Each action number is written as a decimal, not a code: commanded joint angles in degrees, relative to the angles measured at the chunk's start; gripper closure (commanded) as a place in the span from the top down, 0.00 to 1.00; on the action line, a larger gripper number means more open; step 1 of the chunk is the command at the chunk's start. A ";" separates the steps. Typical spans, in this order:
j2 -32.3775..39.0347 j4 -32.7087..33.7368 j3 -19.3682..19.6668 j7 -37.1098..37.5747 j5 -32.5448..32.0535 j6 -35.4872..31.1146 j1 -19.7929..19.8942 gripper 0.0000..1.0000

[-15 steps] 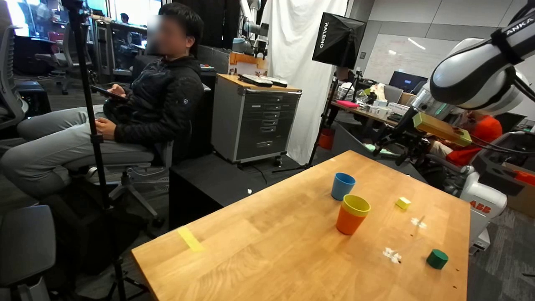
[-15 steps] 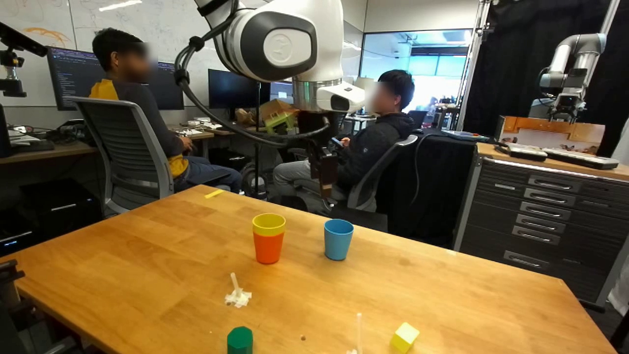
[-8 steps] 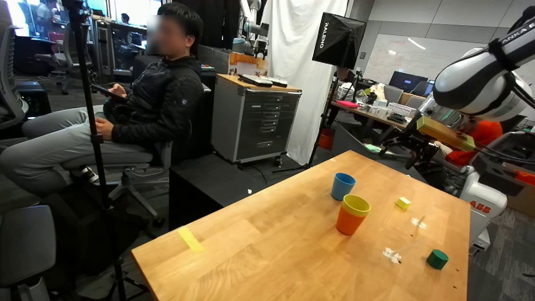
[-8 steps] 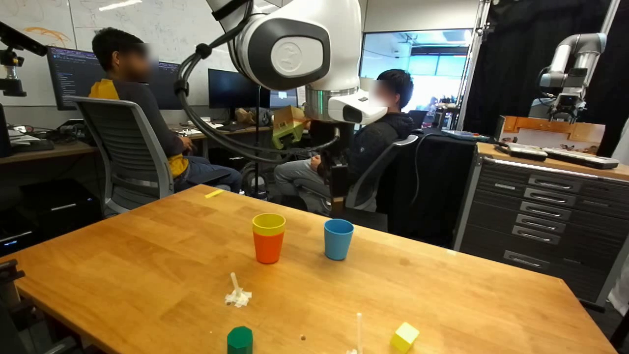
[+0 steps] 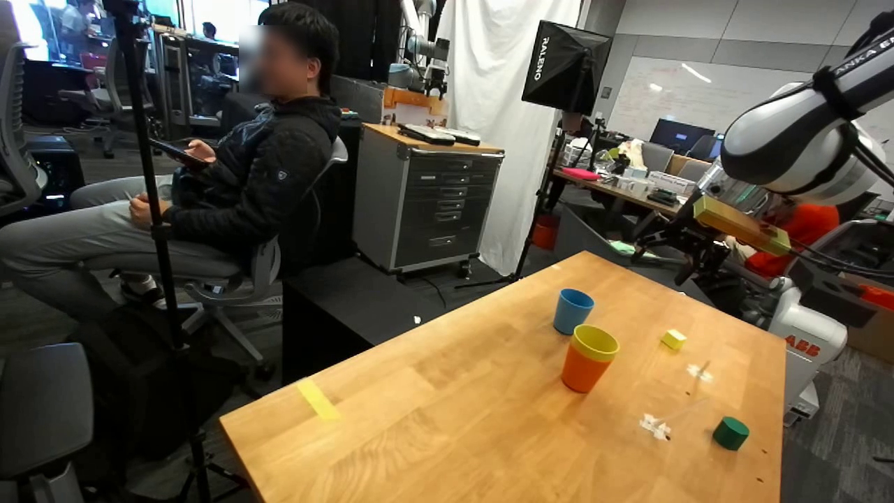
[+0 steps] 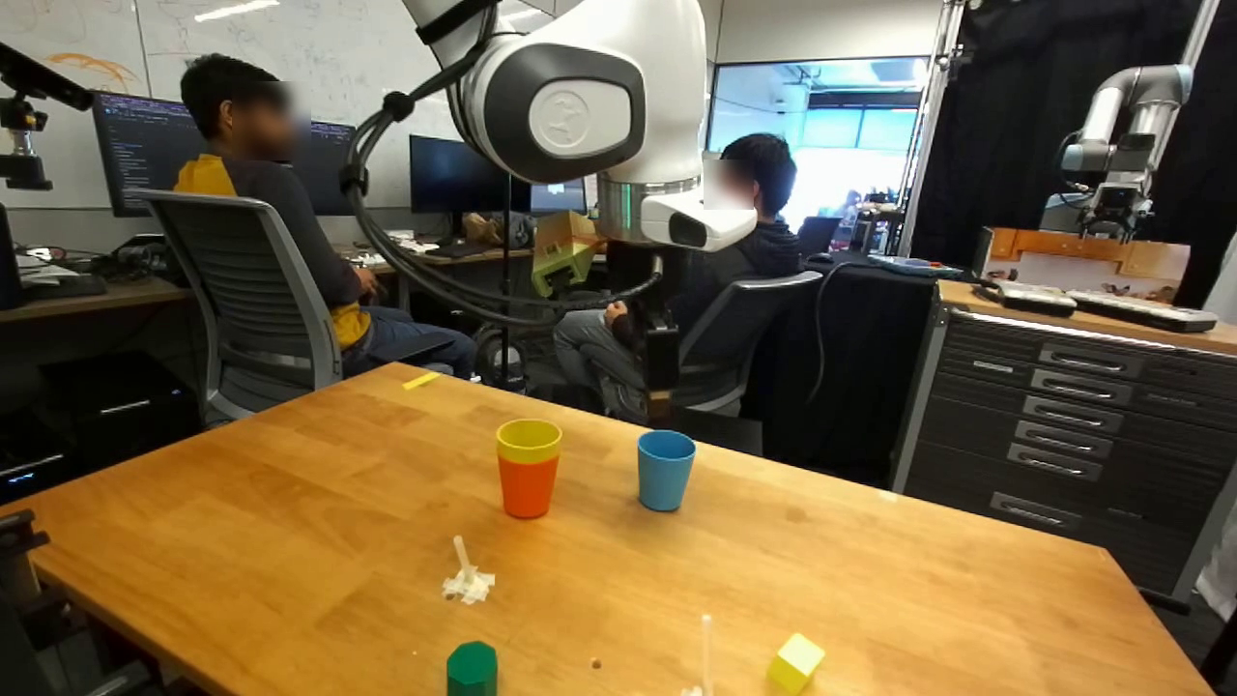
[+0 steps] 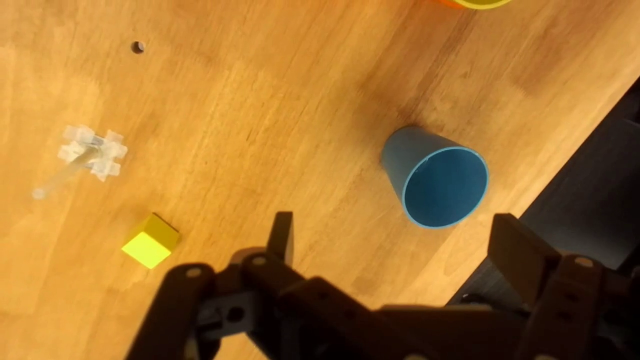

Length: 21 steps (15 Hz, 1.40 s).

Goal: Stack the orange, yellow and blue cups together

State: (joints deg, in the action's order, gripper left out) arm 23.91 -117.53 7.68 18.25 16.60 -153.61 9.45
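The yellow cup (image 5: pixel 596 344) sits nested in the orange cup (image 5: pixel 584 375), with only its upper band showing; the pair stands upright on the table. In the wrist view just a bit of the yellow cup (image 7: pixel 484 5) shows at the top edge. The blue cup (image 5: pixel 573 314) stands upright and separate beside them, also in an exterior view (image 6: pixel 665 478). In the wrist view the blue cup (image 7: pixel 445 187) lies ahead of the fingertips, between their lines. My gripper (image 7: pixel 392 220) is open and empty, above table height. It also shows in an exterior view (image 5: pixel 660 262).
A yellow cube (image 7: pixel 150 242) and a green block (image 5: pixel 730 433) lie on the wooden table (image 5: pixel 419 419). Thin clear pegs stand on taped bases (image 7: pixel 95 152). The table edge runs close past the blue cup. A seated person (image 5: pixel 258 161) is beyond the table.
In an exterior view my arm and gripper shifted to the right, then very slightly back left. The cups have not moved. The seated person has shifted a little.
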 commanded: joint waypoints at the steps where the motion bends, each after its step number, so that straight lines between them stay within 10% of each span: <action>1: 0.17 0.03 0.30 0.74 0.23 -0.24 -0.48 1.00; 21: 13.04 18.70 0.91 4.86 -1.18 13.64 -0.38 1.00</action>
State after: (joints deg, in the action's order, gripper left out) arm 34.20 -103.76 8.62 23.16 16.03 -143.05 9.09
